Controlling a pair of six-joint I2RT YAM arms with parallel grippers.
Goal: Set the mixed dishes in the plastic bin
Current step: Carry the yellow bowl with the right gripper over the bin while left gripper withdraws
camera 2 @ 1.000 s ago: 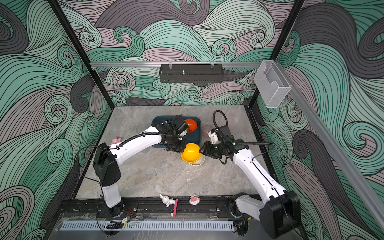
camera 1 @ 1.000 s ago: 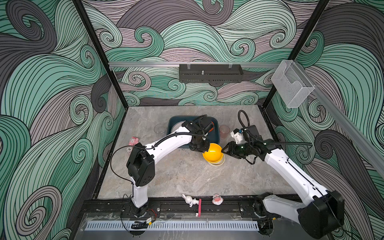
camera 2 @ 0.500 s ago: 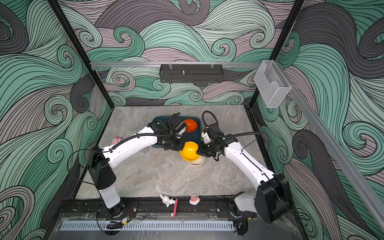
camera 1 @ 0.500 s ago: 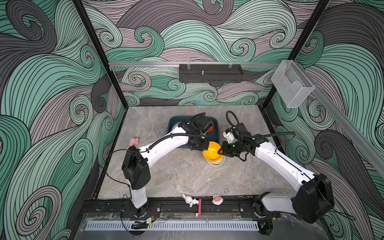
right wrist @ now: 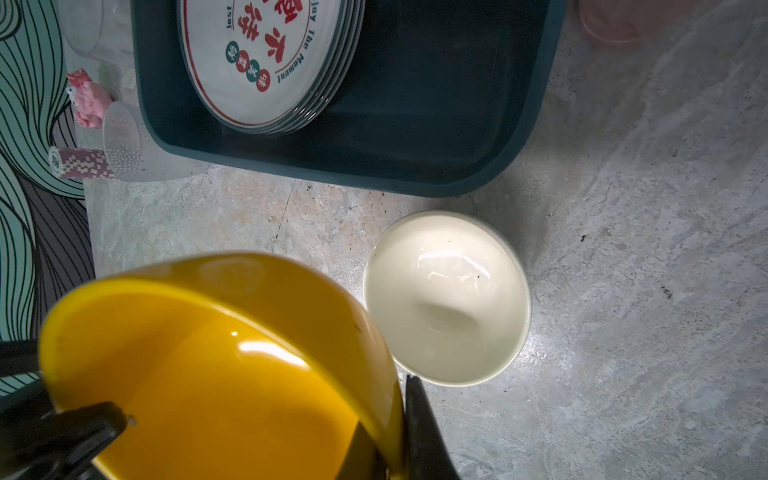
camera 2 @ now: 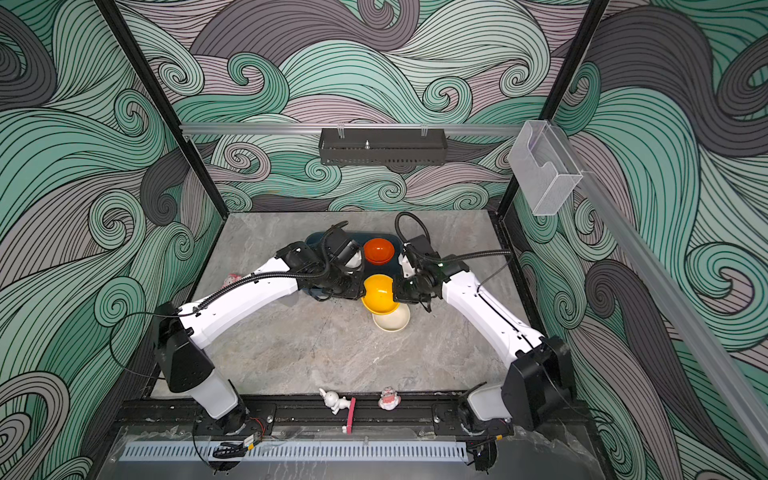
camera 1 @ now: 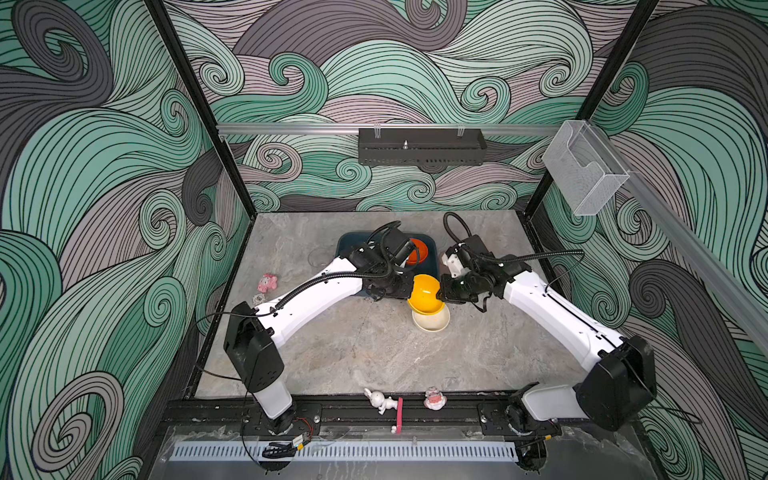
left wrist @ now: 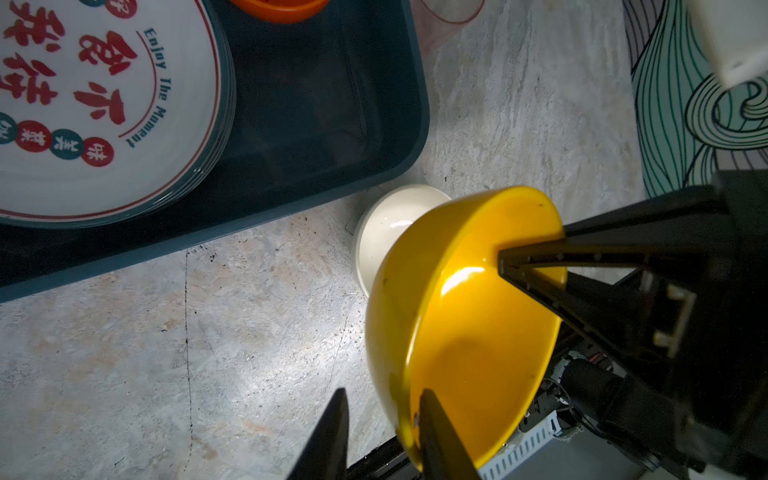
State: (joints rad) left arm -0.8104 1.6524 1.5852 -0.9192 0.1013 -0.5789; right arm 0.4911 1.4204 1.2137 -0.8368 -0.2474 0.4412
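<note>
Yellow bowl (camera 1: pixel 424 296), mid-frame above a cream bowl (camera 1: pixel 434 323), is pinched by the right gripper (right wrist: pixel 388 415) while the left gripper (left wrist: pixel 382 395) straddles its rim unclenched: likely a handover, needing left's retreat, then carriage up-frame into the bin (left wrist: pixel 417 116).

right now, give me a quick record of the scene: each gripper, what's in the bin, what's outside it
left gripper: open, jaws astride the yellow bowl rim, gap on one side
right gripper: shut on the opposite rim of the yellow bowl
yellow bowl: held off the table, tilted, near the cream bowl
in plastic bin: stack of plates, orange bowl
outside bin: cream bowl upright on the table, pinkish glass
</note>
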